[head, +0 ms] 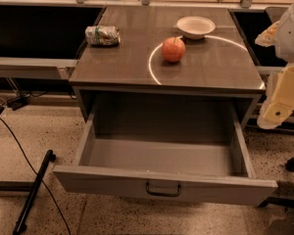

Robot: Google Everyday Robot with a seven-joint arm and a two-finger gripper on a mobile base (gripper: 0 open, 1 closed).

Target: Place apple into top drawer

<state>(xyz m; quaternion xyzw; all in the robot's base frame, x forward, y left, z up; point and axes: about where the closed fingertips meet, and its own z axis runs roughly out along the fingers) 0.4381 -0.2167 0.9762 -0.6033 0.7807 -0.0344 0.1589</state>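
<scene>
The red-orange apple stands on the grey cabinet top, right of centre, just in front of the white bowl. The top drawer is pulled wide open below it. Its inside holds nothing I can see, and its front panel carries a dark bar handle. My gripper hangs at the far right edge of the view on the pale arm. It is beside the cabinet's right side, well to the right of the apple and higher than the cabinet top. It holds nothing that I can see.
A shallow white bowl sits at the back right of the cabinet top. A wrinkled green-and-white can lies on its side at the back left. A black pole and cables lie on the speckled floor at the left.
</scene>
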